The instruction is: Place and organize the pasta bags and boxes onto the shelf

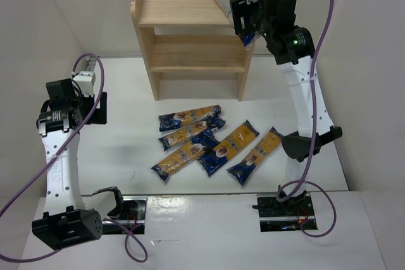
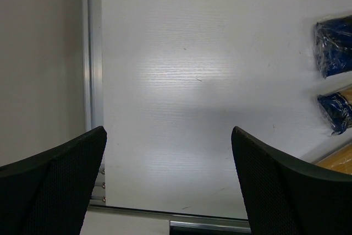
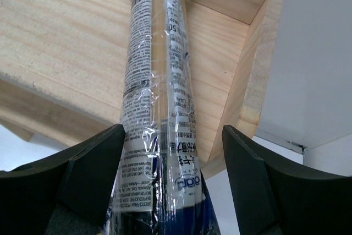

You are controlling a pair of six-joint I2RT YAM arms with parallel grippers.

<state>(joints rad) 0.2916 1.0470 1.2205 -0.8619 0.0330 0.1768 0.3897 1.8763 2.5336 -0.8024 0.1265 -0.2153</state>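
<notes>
Five packs (image 1: 228, 148) lie on the surface (image 1: 126, 93); a sixth pack (image 3: 157, 81) rests on the shelf (image 1: 190, 49), top tier, overhanging. Right claw (image 3: 173, 136) straddles it, spread wide, apparently not pinching. Left claw (image 2: 168, 136) gapes, empty. We judge packs light, slick, brittle: grip mid-length.

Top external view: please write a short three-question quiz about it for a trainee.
1. True or false: the left gripper holds a pasta pack.
2. The pack between the open jaws of the right gripper lies on which tier of the shelf? A top, B middle, C bottom.
3. Fill in: the other packs lie on the ___.
Key: 1 false; 2 A; 3 table.
</notes>
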